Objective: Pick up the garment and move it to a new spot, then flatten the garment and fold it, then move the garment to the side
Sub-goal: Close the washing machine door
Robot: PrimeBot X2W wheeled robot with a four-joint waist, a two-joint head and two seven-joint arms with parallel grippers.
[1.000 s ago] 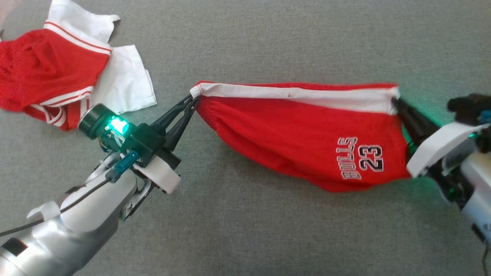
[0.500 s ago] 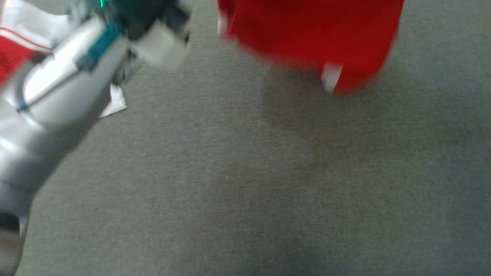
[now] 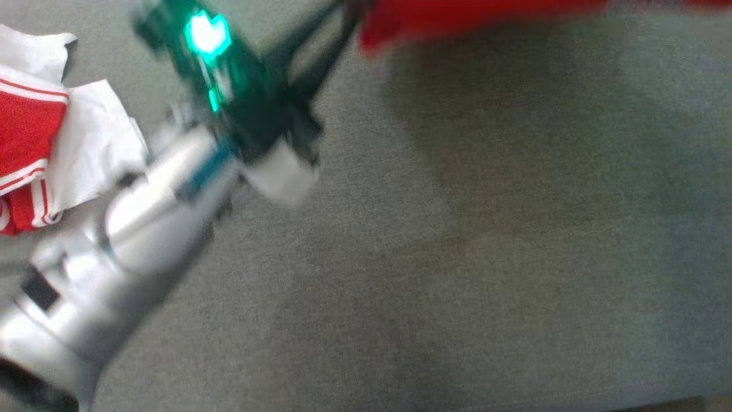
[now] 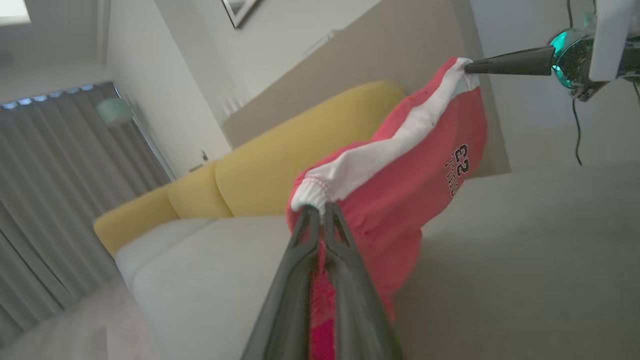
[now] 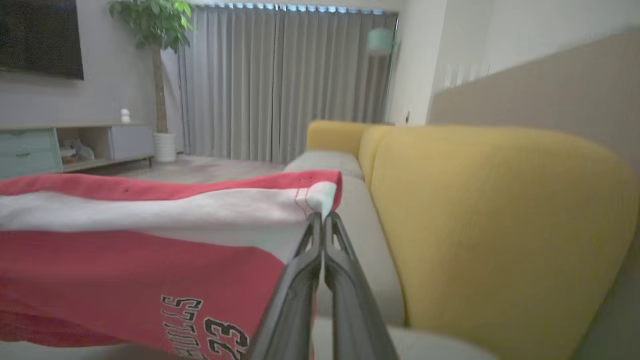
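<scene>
Two pincers share one load: the red garment (image 4: 425,190) is stretched in the air between them, held by the two ends of its white side band. In the left wrist view the left pincer (image 4: 320,212) is clenched on the gathered near end of that band, its dark fingers (image 4: 285,290) pressed together with red cloth showing in the slit between them. From there the band runs up and to the right to the right pincer (image 4: 467,66), whose closed tip bites the far corner. The body of the garment sags below the band, with the number 23 (image 4: 461,152) printed near the right pincer's end.

In the right wrist view the right pincer (image 5: 321,217) grips the white corner of the band just above its tips — fingers shut tight on the cloth — and the garment (image 5: 125,270) spreads away to the left, band on top, red panel and lettering below.

The head view is blurred. The left pincer (image 3: 343,14) reaches toward the far edge, a green light (image 3: 207,33) glowing behind it, and its tips meet the left end of the garment (image 3: 469,17) — a red streak along the far edge, above the grey sofa seat (image 3: 457,257). A heap of red-and-white clothes (image 3: 34,131) lies on the seat at the far left, well apart from the garment. The yellow sofa back (image 5: 500,225) rises to the right of the right pincer, and grey curtains (image 5: 280,80) hang far behind.
</scene>
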